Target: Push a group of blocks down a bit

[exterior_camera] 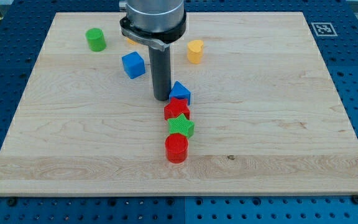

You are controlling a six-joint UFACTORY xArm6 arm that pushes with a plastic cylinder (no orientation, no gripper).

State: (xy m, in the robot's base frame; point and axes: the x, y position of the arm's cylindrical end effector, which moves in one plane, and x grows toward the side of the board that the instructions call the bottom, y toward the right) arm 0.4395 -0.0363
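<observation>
My tip [161, 98] rests on the board just left of a blue triangular block [181, 92], close to touching it. Below that block, a red star block [177, 110], a green star block [181, 127] and a red cylinder [176, 149] form a tight column running toward the view's bottom. A blue cube [133, 65] lies up and left of my tip. A yellow heart-shaped block [195, 51] lies up and right of it. A green cylinder [96, 39] stands at the upper left.
The wooden board [278, 112] lies on a blue perforated table. A small yellow block [131, 42] is mostly hidden behind the arm's body. A marker tag [323, 28] sits at the board's top right corner.
</observation>
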